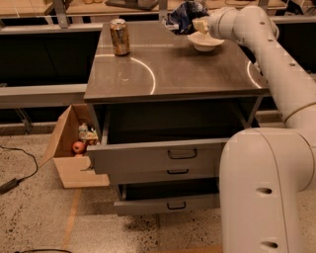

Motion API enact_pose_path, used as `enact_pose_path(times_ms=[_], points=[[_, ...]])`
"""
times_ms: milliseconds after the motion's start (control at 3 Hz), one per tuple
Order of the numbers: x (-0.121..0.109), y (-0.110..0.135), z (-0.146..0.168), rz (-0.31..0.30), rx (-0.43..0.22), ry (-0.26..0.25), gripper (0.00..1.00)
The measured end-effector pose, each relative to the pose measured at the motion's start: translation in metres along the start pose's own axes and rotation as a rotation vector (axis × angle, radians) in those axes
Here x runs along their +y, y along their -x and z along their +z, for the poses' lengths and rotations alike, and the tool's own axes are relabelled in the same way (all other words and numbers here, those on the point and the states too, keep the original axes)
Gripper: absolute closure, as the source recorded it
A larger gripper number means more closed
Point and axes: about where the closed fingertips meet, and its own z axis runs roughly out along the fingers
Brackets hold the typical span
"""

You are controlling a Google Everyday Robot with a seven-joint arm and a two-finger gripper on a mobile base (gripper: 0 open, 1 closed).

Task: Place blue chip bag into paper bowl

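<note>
The blue chip bag [183,14], crumpled dark blue foil, hangs at the far back edge of the grey cabinet top [173,74]. My gripper [199,23] is right beside it on its right, shut on the bag's edge. The paper bowl [205,42], off-white and shallow, stands on the cabinet top just below and to the right of the gripper. The bag is left of the bowl and not inside it. My white arm [266,54] reaches in from the right.
A gold-brown drink can [119,36] stands at the back left of the top. Two drawers [168,158] stand pulled open at the front. A cardboard box [74,148] with small items sits on the floor at the left. A cable [19,173] lies on the floor.
</note>
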Motion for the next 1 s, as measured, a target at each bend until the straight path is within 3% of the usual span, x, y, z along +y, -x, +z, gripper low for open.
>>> enact_pose_path(times_ms=[1000], points=[[-0.028, -0.027, 0.013, -0.030, 0.062, -0.109, 1.00]])
